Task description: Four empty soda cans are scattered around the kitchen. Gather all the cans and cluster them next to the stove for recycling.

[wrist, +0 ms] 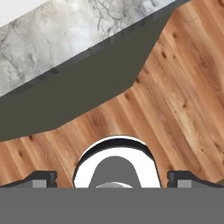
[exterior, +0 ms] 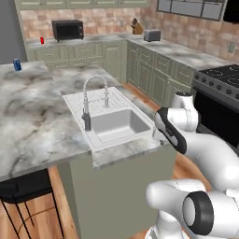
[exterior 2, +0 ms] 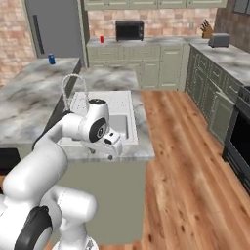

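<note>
- Blue can [exterior: 17,65] stands at the island's [exterior: 32,116] far corner; red can [exterior: 42,40] sits on the back counter [exterior: 93,41] left of the microwave [exterior: 67,30].
- Stove [exterior: 224,77] is across the aisle, well apart from both.
- Gripper [wrist: 112,178], jaws apart and empty, hangs by the sink [exterior: 114,123] edge, facing the floor.
- Best drive closer to a can first, then approach from above, centred.

- Blue soda can [exterior: 17,65] stands upright on the island counter [exterior: 32,116], far corner.
- Red soda can [exterior: 42,40] stands upright left of the microwave [exterior: 67,30].
- Stove [exterior: 223,79], black-topped, stands across the aisle from the island counter.
</note>
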You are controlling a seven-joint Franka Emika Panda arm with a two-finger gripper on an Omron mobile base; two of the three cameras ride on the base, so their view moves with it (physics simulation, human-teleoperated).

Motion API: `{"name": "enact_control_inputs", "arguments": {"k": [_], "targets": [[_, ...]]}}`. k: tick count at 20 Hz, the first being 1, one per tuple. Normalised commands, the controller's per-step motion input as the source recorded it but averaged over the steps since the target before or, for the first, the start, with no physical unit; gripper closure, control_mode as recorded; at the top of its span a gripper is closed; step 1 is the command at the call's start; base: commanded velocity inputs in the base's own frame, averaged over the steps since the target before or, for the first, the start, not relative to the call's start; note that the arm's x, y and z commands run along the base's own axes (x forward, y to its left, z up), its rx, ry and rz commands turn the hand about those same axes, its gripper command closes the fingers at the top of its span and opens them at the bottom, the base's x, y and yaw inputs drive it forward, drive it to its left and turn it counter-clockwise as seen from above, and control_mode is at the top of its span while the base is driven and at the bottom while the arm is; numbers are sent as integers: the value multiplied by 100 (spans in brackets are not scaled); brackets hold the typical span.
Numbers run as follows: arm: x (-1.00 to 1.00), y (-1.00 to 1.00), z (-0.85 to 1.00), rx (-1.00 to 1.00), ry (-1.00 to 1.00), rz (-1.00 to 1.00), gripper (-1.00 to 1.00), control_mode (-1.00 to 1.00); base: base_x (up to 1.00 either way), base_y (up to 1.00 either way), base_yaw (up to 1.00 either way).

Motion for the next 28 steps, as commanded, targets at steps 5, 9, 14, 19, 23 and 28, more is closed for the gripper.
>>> {"name": "enact_control_inputs", "arguments": {"k": [5, 9, 14, 19, 23, 28], "targets": [[0, 0, 0, 0, 0, 0, -100, 100, -30, 58, -24], [0, 0, 0, 0, 0, 0, -100, 100, 8, 55, -26], [0, 0, 0, 0, 0, 0, -100, 100, 13, 45, -31], [0, 0, 0, 0, 0, 0, -100, 100, 6, 32, -35], [0, 0, 0, 0, 0, 0, -100, 100, 0, 25, -38], [0, 0, 0, 0, 0, 0, -100, 100, -16, 37, -32]]}}
